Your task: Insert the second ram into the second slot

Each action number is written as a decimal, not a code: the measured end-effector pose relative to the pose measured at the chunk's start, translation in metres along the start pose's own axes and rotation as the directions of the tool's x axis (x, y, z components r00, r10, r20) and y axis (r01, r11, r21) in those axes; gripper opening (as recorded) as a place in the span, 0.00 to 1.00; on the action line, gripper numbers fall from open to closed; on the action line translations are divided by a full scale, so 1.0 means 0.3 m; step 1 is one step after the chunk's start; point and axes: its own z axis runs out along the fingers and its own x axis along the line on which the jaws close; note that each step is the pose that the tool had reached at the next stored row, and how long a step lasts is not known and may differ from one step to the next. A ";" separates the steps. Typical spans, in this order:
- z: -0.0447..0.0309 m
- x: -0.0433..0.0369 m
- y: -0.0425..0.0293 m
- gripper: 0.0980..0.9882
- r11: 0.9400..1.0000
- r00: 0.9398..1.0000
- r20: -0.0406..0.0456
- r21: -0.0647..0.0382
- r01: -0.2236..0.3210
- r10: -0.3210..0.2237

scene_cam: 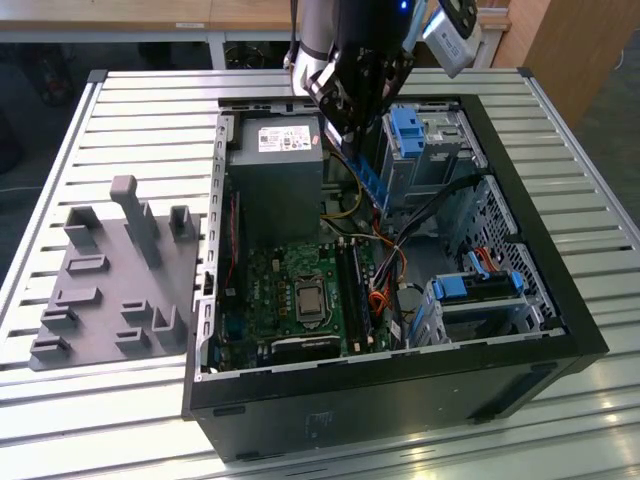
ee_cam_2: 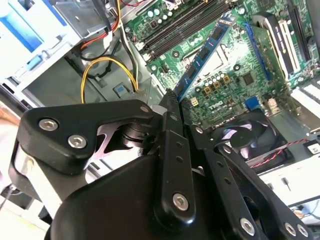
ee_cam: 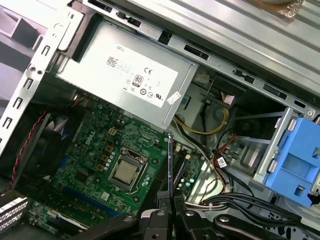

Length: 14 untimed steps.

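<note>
1. Claw [ee_cam_2: 171, 98] closed on the blue ram stick [ee_cam_2: 202, 55], its length at a clear angle to the slots [ee_cam_2: 182, 26], judged for alignment
2. Stick hangs over the case [scene_cam: 560, 295] near the power supply [scene_cam: 275, 180], clear of slots, unseated

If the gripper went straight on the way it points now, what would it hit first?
The second ram clamped in the gripper leads, so its tip would probably meet the memory slots on the motherboard first; depth is unclear.
</note>
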 end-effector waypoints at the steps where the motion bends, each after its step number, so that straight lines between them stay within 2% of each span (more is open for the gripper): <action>1: 0.000 0.000 0.000 0.04 1.000 1.000 0.000 0.000 -0.009 0.009; 8: 0.000 0.000 0.000 0.04 0.998 0.998 0.002 0.001 -0.069 0.069; 14: 0.001 0.000 0.000 0.04 0.993 0.993 0.004 0.002 -0.119 0.119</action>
